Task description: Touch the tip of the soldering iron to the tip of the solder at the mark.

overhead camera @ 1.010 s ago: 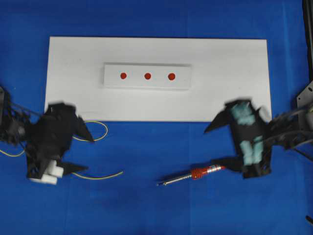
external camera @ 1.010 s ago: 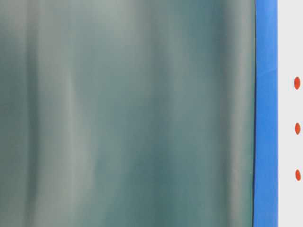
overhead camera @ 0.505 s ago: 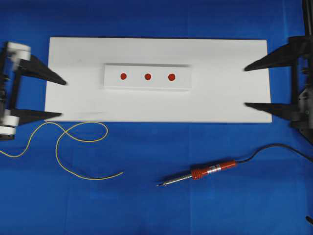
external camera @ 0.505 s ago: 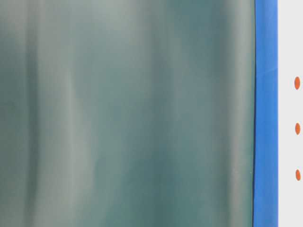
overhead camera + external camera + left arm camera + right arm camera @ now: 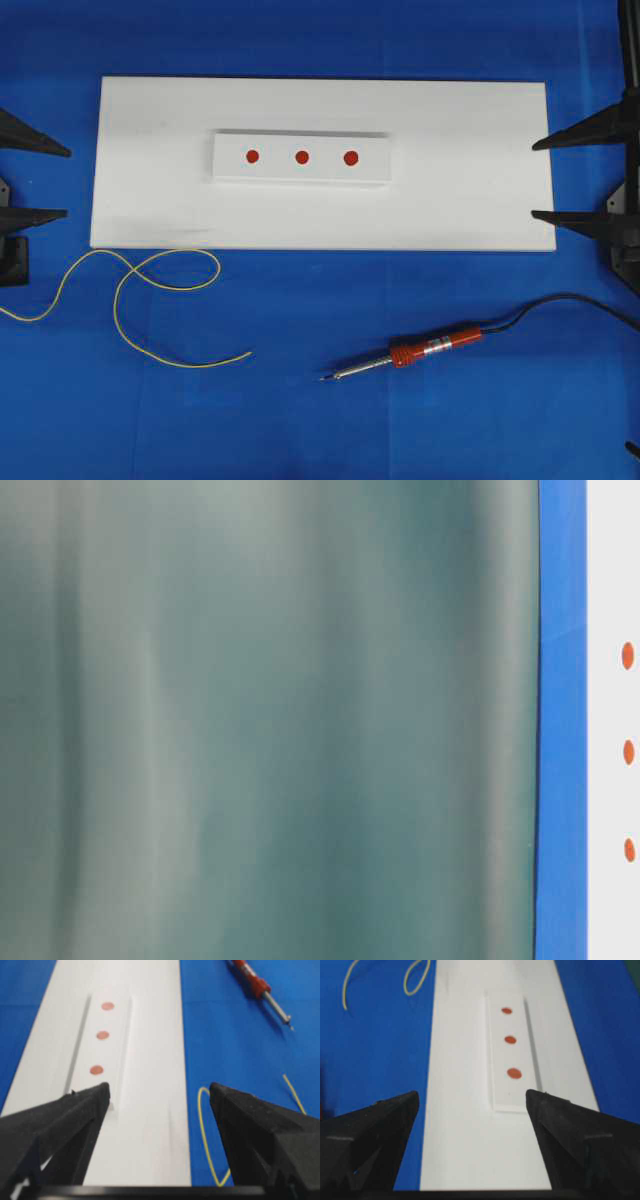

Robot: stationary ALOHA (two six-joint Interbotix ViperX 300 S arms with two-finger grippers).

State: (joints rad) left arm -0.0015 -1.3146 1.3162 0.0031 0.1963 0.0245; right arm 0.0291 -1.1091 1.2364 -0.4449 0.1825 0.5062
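Both the left gripper (image 5: 28,182) and right gripper (image 5: 565,180) gape wide, empty; below the white board (image 5: 150,120), the thin solder (image 5: 150,290) risks slipping, and the soldering iron (image 5: 420,352) risks rolling.

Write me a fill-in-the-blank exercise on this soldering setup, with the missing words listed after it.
1. The raised white strip on the white board carries ____ red marks.
2. The soldering iron lies on the ____ cloth, not on the board.
3. The solder curls nearer the ____ gripper.
4. Both that gripper and the right gripper hold ____.

Missing words: three; blue; left; nothing
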